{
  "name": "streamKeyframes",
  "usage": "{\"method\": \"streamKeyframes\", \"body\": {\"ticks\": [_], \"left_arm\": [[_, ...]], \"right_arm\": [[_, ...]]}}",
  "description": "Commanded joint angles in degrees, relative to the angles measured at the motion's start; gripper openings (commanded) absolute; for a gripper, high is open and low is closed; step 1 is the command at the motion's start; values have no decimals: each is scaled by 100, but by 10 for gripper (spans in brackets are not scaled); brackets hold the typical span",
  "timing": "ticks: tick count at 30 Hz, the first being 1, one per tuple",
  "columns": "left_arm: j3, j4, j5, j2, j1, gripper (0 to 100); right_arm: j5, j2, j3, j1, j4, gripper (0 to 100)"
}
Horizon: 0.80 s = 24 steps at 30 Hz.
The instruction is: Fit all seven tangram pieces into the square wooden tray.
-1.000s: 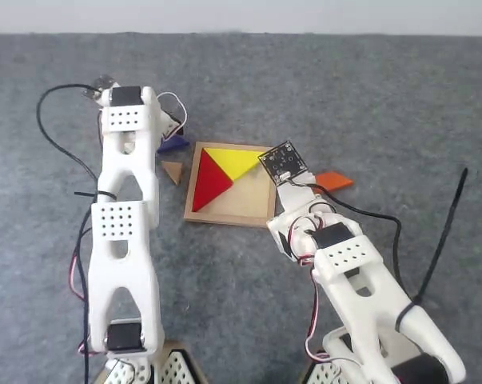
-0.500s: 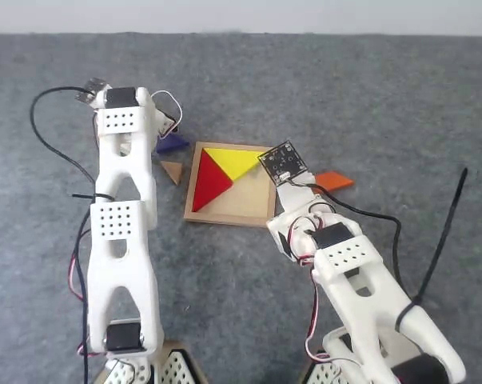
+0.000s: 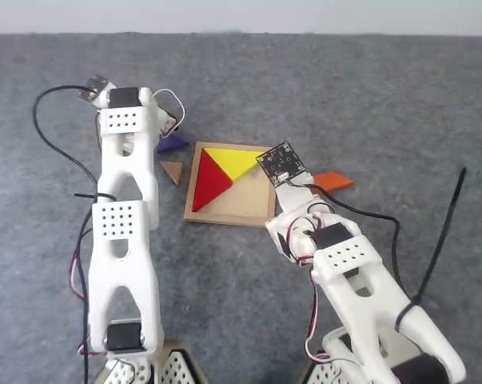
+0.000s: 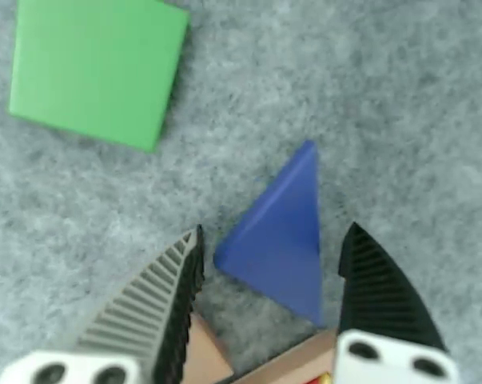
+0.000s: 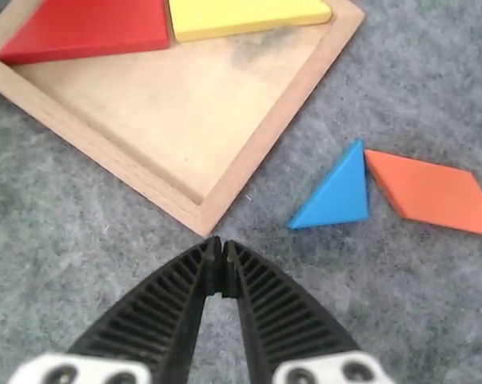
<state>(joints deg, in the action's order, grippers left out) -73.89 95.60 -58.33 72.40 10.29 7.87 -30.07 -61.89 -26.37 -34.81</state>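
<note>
Since the blue triangle (image 4: 284, 240) is a thin, stiff, light wood pc lying flat on the tabletop (image 4: 384, 96) near the tray (image 3: 229, 220), the left gripper (image 4: 274, 234), jaws wide open astride it w/ nothing held, should pinch opposite edges; the right gripper (image 5: 223, 248) has its jaws closed, empty.

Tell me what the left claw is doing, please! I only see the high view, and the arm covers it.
Observer: The left gripper is open, with one finger on each side of the dark blue triangle.
Operator: Is anything else hiding under that arm?
Observer: Yes, a green square lies flat on the carpet, beyond the triangle.
Operator: And the right claw, does it hold a piece?
Observer: No, the right gripper is shut on nothing, just outside the tray rim.
</note>
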Motion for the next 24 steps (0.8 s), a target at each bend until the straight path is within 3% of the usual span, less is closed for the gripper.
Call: {"method": "streamKeyframes", "body": {"ticks": [1,24], "left_arm": [[-224,-132,-62,-62,-62,241],[-259,237,369,-97,-97,161]], "right_arm": [[79,-75,35,-22,75,9],[79,-75,35,-22,75,9]]}}
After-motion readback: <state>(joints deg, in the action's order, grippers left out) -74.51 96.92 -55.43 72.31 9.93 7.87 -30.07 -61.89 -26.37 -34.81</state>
